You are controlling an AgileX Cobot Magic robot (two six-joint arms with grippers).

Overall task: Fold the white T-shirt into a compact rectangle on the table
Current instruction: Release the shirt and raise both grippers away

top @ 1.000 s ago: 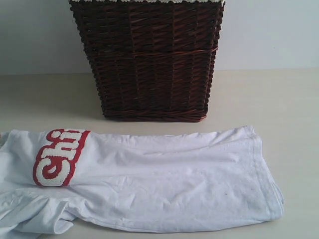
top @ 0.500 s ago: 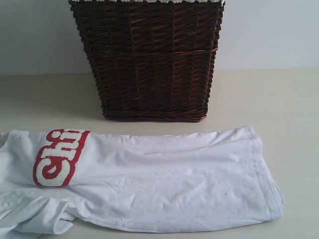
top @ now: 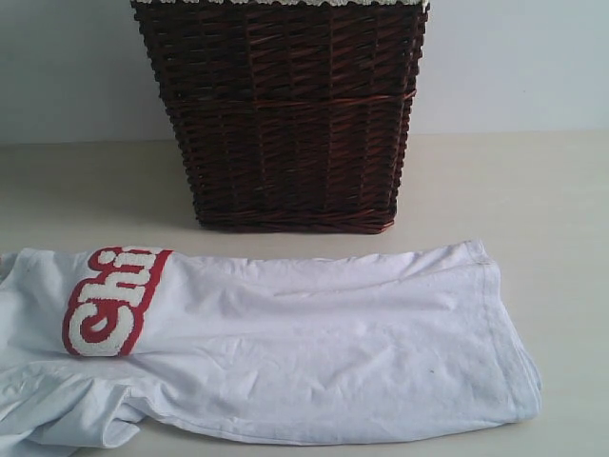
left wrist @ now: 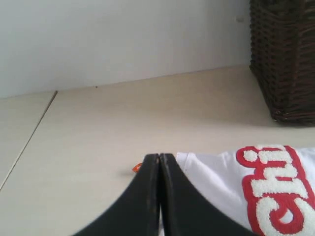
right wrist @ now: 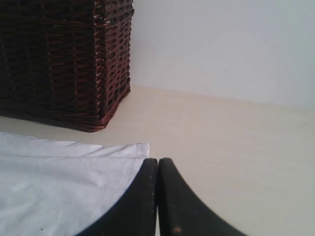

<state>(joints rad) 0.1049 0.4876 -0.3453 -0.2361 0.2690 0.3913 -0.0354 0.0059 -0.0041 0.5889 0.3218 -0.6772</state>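
Showing the T-shirt [top: 314, 352] lying flat on the table [top: 552, 190], stretching lengthwise across its near part, in front of the basket [top: 285, 114] and apart from it. Running out of the exterior view at the lower left, with the bunching folds there being cut off. Tucking part of the lettering [top: 109, 305] under a fold, leaving only a few red-outlined letters showing. Ending on the right in a hemmed edge with a rounded corner, close to the view's lower border.

Cropping the basket at the top, with only a sliver of lace trim [top: 285, 3] peeking in. Leaving bare table between shirt and basket, to both sides of the basket, and right of the hem, reaching back to the wall [top: 514, 67].

Appearing only in the wrist views: left gripper [left wrist: 159, 157], jaws pressing together without a gap, gripping nothing visible, tips sitting in front of the shirt's edge just beside the orange tag [left wrist: 136, 168], which is being half hidden by a finger. Being impossible to tell whether touching the cloth. Right gripper [right wrist: 157, 161], jaws likewise pressing together, tips held well above the table, only lining up near the hem corner in the view, not touching the cloth. Cutting off the lower fingers of both at the frame edge. Showing a thin seam [left wrist: 29, 137] crossing the table well away from the shirt.
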